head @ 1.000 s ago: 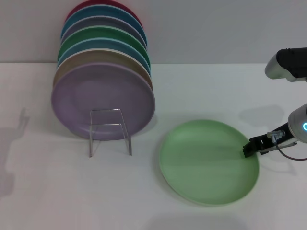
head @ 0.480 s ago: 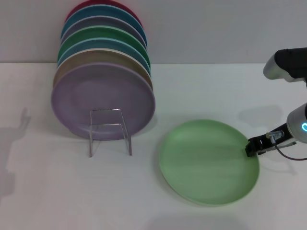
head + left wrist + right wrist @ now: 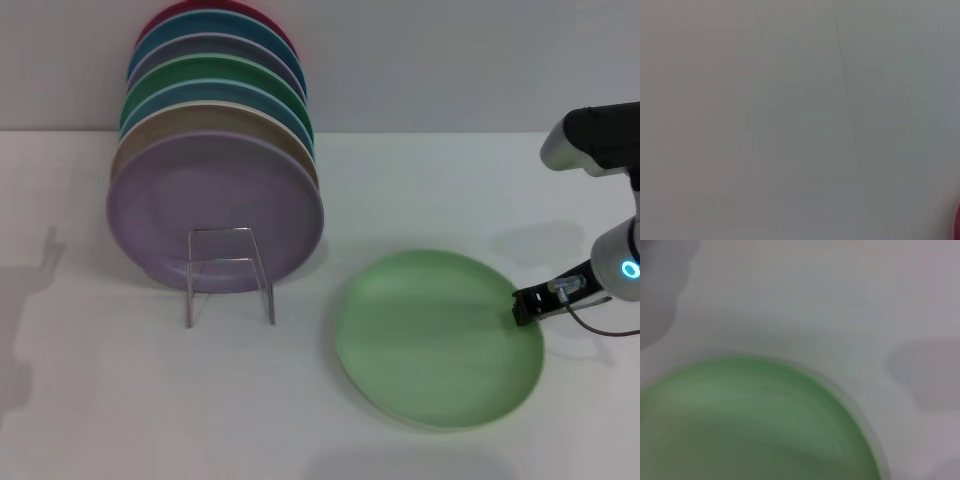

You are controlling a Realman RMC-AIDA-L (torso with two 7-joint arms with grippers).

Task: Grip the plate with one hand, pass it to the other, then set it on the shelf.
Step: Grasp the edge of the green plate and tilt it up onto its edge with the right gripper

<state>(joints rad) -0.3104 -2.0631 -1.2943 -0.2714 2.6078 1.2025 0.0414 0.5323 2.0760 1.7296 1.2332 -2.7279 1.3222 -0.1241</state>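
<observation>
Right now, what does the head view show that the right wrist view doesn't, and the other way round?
Only the head view shows the right gripper at the right edge of the plate, the wire shelf, and the row of plates standing on edge behind it, lilac one in front. The left arm is out of sight. The right wrist view adds nothing of its own, only a closer look at the plate's rim. Both show the pale green plate lying on the white table.
</observation>
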